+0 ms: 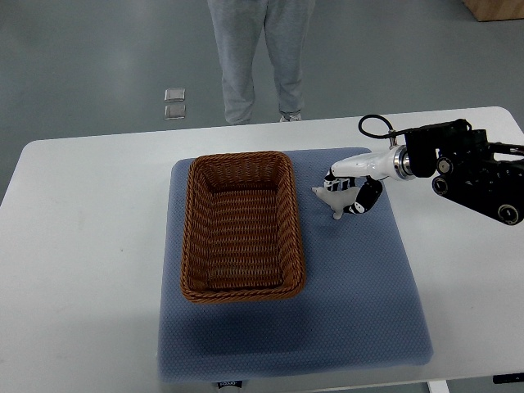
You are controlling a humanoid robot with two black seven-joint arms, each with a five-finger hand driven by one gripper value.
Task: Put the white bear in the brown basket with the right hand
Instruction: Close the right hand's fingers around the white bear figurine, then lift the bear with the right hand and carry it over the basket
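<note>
right hand [350,190] clasping white bear [333,199], bear half hidden by fingers, beside brown basket [242,227]

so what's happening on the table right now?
The right hand is closed around the white bear, right of the brown basket on the blue mat. The bear is still resting on the mat. The basket holds nothing so far. The left arm is out of view. A person stands beyond the table's far edge.
</note>
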